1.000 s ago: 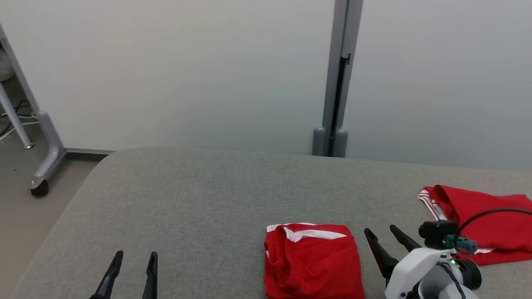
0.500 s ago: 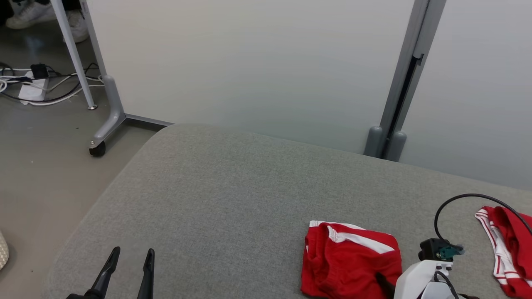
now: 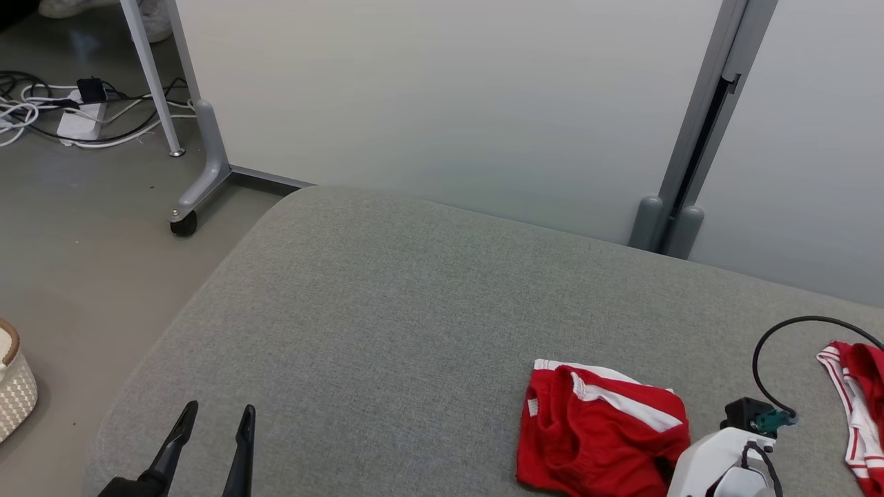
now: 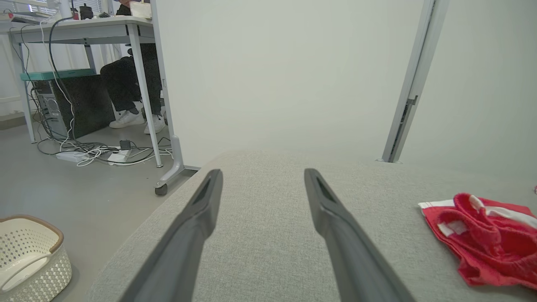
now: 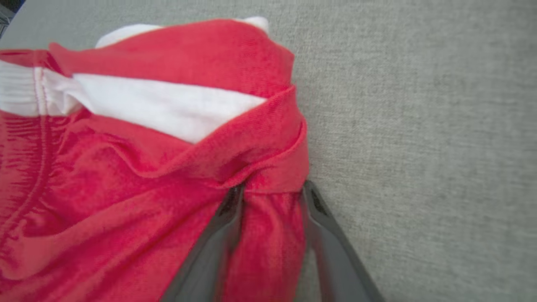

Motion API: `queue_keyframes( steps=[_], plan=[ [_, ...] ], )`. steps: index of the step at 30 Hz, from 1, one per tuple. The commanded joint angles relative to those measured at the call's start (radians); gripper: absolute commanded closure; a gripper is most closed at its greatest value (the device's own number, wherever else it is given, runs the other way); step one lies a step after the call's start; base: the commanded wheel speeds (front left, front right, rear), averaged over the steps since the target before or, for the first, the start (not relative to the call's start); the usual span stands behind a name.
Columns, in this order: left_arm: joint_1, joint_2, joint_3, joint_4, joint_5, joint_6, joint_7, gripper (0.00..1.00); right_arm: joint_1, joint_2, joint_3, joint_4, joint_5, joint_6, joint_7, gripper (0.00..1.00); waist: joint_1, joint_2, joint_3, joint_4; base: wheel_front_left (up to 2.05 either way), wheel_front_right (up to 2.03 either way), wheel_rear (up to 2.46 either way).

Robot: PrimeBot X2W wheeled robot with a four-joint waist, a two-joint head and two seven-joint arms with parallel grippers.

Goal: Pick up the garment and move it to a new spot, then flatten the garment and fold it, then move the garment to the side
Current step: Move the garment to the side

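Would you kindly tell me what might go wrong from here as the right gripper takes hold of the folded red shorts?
1. The right gripper straddles just a fold at the edge of the folded red shorts with a white stripe; lifting may take one layer and undo the folding.
2. A second red garment lies close by on the grey padded table; the arm's looping black cable might snag it.

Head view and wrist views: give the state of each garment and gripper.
red shorts, folded and rumpled on the grey cushion
second red garment, crumpled, apart at the right
left gripper, open, empty
right gripper, fingers astride a fold of the shorts, grip unclear
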Motion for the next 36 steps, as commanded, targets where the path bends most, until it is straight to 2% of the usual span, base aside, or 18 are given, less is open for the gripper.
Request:
queue_keyframes(
  steps=[1,6,11,19,24,26,27,31,36],
  plan=[
    [-0.018,0.008,0.003,-0.004,-0.003,0.0,0.002,0.0,0.016,0.015,0.011,0.013,0.012,0.0,0.004,1.0,0.0,0.0,0.0,-0.001,0.0,0.0,0.0],
    [-0.018,0.014,0.0,-0.015,0.005,0.006,0.006,0.0,-0.012,0.006,0.037,-0.033,0.026,0.0,-0.041,1.0,0.0,0.0,-0.01,-0.017,0.0,0.0,0.0],
    [-0.014,0.009,-0.019,-0.036,0.011,0.006,0.008,0.0,-0.047,-0.019,0.09,-0.091,0.027,0.0,-0.068,1.0,0.0,0.0,-0.026,-0.068,0.0,0.0,0.0],
    [-0.04,-0.037,-0.08,-0.049,0.009,-0.013,0.0,0.0,-0.136,-0.069,0.22,-0.158,-0.011,0.0,-0.043,1.0,0.0,0.0,-0.026,-0.252,0.0,0.0,0.0],
    [-0.067,-0.069,-0.109,-0.018,0.008,-0.029,-0.017,0.0,-0.206,-0.112,0.3,-0.196,-0.025,0.0,-0.035,1.0,0.0,0.0,0.003,-0.371,0.0,0.0,0.0],
    [-0.075,-0.075,-0.115,-0.012,0.009,-0.032,-0.018,0.0,-0.22,-0.125,0.312,-0.199,-0.029,0.0,-0.038,1.0,0.0,0.0,0.012,-0.389,0.0,0.0,0.0],
    [-0.091,-0.085,-0.124,0.001,0.012,-0.039,-0.024,0.0,-0.249,-0.149,0.333,-0.202,-0.026,0.0,-0.05,1.0,0.0,0.0,0.031,-0.42,0.0,0.0,0.0],
    [-0.124,-0.092,-0.134,0.022,0.018,-0.052,-0.031,0.0,-0.316,-0.189,0.359,-0.203,-0.019,0.0,-0.075,1.0,0.0,0.0,0.075,-0.457,0.0,0.0,0.0],
    [-0.162,-0.084,-0.14,0.035,0.022,-0.065,-0.031,0.0,-0.393,-0.26,0.384,-0.2,-0.007,0.0,-0.113,1.0,0.0,0.0,0.139,-0.469,0.0,0.0,0.0]
  ],
)
